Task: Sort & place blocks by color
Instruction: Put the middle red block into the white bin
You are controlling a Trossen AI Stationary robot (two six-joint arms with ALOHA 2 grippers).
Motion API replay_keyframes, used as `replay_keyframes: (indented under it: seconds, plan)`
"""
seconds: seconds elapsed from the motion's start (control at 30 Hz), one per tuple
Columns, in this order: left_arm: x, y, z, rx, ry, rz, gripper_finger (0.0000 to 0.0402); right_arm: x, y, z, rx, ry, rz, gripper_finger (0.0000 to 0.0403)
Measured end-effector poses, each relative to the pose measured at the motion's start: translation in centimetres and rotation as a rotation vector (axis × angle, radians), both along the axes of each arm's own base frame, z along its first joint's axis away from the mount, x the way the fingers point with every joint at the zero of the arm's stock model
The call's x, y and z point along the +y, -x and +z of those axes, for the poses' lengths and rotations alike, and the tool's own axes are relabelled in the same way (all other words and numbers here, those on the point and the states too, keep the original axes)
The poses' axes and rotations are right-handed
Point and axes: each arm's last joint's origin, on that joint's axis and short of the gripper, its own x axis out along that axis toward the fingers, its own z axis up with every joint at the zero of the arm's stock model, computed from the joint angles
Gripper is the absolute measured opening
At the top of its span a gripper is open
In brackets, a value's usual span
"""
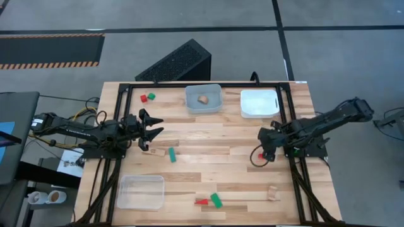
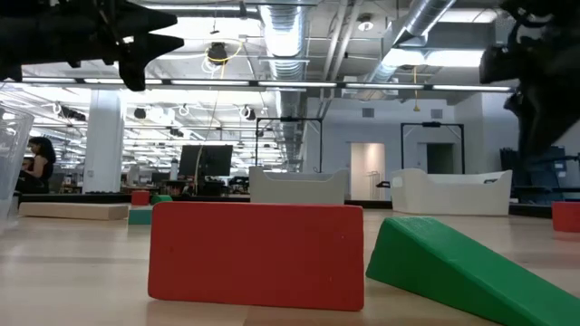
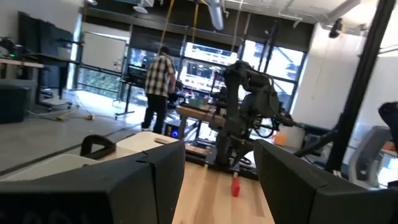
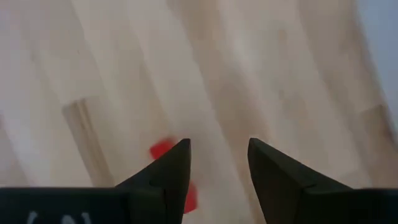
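Note:
Small blocks lie scattered on the wooden table. A red block (image 1: 144, 98) and a green one (image 1: 151, 96) sit at the far left. A wood bar (image 1: 154, 151) and a green bar (image 1: 172, 154) lie left of centre. A red block (image 1: 201, 202) and a green wedge (image 1: 216, 200) lie near the front edge. A wood block (image 1: 273, 193) lies at the near right. My right gripper (image 1: 264, 151) points down, open, over another red block (image 4: 163, 149), which shows just beside one finger, not between the two. My left gripper (image 1: 158, 126) is open and roughly level above the table's left side.
A clear bin (image 1: 203, 107) at the far middle holds one wood block (image 1: 203, 99). A white bin (image 1: 259, 103) stands at the far right and a clear bin (image 1: 140, 191) at the near left. A black frame (image 1: 202, 84) runs along the table's edges. A person (image 3: 160, 81) stands in the room beyond.

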Motion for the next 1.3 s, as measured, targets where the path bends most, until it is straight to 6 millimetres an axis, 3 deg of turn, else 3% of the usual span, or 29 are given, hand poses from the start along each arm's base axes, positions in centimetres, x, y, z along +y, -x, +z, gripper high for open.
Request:
replay_keyframes:
  seconds: [0.3, 0.63, 0.77, 0.9, 1.1, 1.3]
  plan:
    - [-0.1, 0.0, -0.1, 0.006, -0.005, -0.025, 0.0178, 1.9, -0.6, -3.5, 0.222, 0.01, 0.101, 0.0203]
    - [-0.1, 0.0, -0.1, 0.006, -0.006, -0.027, 0.0178, 3.0, -1.2, -4.3, 0.214, 0.012, 0.153, 0.0205]
    - [-0.1, 0.0, -0.1, 0.006, -0.005, -0.027, 0.0178, 3.1, -1.2, -5.5, 0.173, -0.026, 0.158, 0.02]
    - [-0.1, 0.0, -0.1, 0.006, -0.001, -0.031, 0.0178, 2.9, -0.6, -7.1, 0.179, -0.091, 0.162, 0.0165]
    - [-0.1, 0.0, -0.1, 0.007, 0.001, -0.031, 0.0178, 2.4, -0.5, -6.8, 0.171, -0.095, 0.144, 0.0049]
    - [-0.1, 0.0, -0.1, 0.007, 0.002, -0.025, 0.0178, 1.3, -1.7, -4.6, 0.018, -0.063, 0.091, 0.0046]
